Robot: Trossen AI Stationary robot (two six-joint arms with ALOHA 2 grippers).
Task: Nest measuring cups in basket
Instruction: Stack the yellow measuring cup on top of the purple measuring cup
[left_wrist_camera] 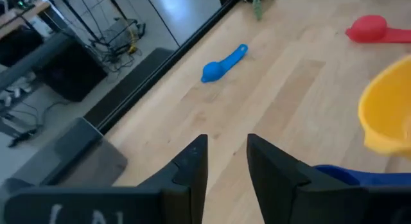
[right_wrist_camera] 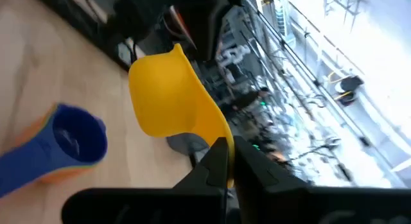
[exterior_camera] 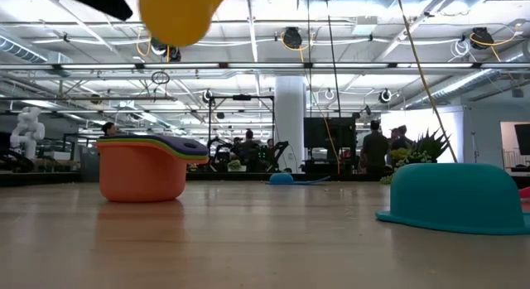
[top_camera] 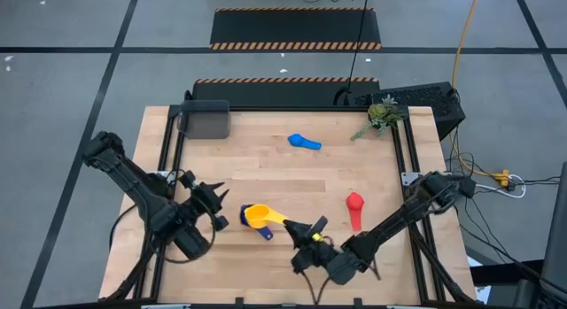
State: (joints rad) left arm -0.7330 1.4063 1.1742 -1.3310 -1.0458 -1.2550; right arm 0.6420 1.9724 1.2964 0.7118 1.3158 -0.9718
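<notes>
Right gripper (right_wrist_camera: pixel 225 161) pinches the yellow cup's (right_wrist_camera: pixel 172 95) handle above the nested stack (top_camera: pixel 262 229); left gripper (left_wrist_camera: pixel 226 161) stands slightly spread.

In view: 1 yellow measuring cup (top_camera: pixel 255 214) at lower centre; 1 nested stack of cups (exterior_camera: pixel 142 167), dark blue on top; 1 light blue cup (top_camera: pixel 304 142) at upper centre; 1 red cup (top_camera: pixel 355 207); 1 basket (top_camera: pixel 204 119) upper left; 1 plant sprig (top_camera: pixel 383 115); 2 arms.
</notes>
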